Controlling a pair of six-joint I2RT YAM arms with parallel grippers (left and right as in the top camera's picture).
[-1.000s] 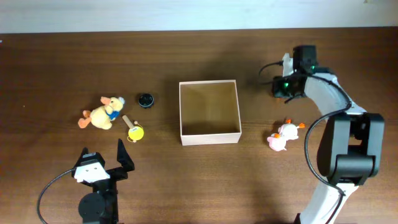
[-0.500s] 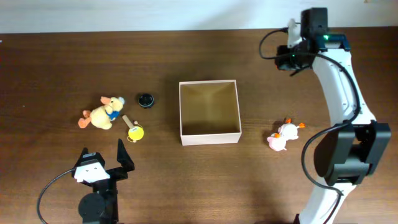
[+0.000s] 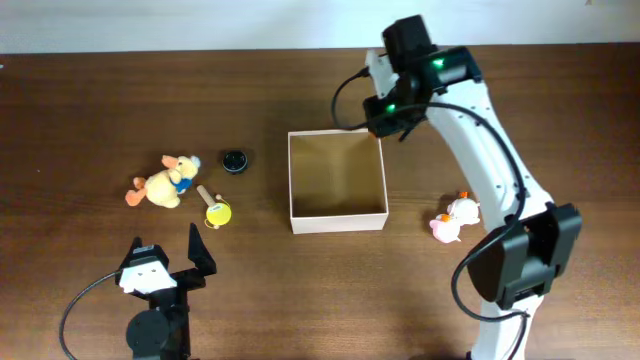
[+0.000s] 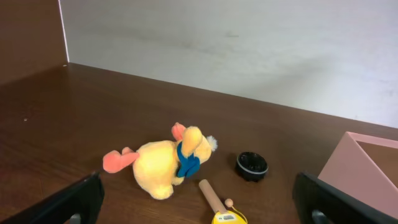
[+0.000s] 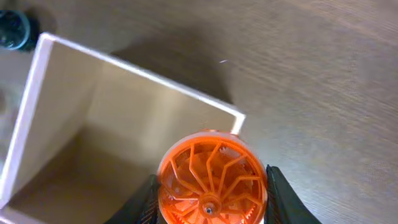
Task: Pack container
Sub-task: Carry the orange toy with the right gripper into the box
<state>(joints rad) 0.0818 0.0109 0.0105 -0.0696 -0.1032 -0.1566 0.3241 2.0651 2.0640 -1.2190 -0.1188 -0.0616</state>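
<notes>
Our right gripper (image 5: 212,208) is clamped on an orange wheel (image 5: 211,180), a spoked plastic disc pinched edge to edge between the two fingers. It hangs over the 1 o'clock corner of the container (image 5: 143,78), partly above the tan floor and partly above the rim. We judge it is held there so that the wheel can go inside once it is fully past the wall. A drop from here might catch the thin white edge.

In the overhead view the right gripper (image 3: 383,112) points down, with the wrist bent over it. The right arm stretches from its base at 5 o'clock on the table up toward 12, nearly at full reach.

The container (image 3: 338,220) sits mid-table, open and with nothing in it that we can see. A pink-and-white plush (image 3: 452,220) lies at its 4 o'clock. At its 9 o'clock lie a black cap (image 3: 233,161), a yellow stick toy (image 3: 215,210) and, farthest out, a yellow plush duck (image 3: 160,185), all apart from the walls.

Our left gripper (image 3: 165,255) is spread wide and empty, low over its base at 7 o'clock and facing the duck.
</notes>
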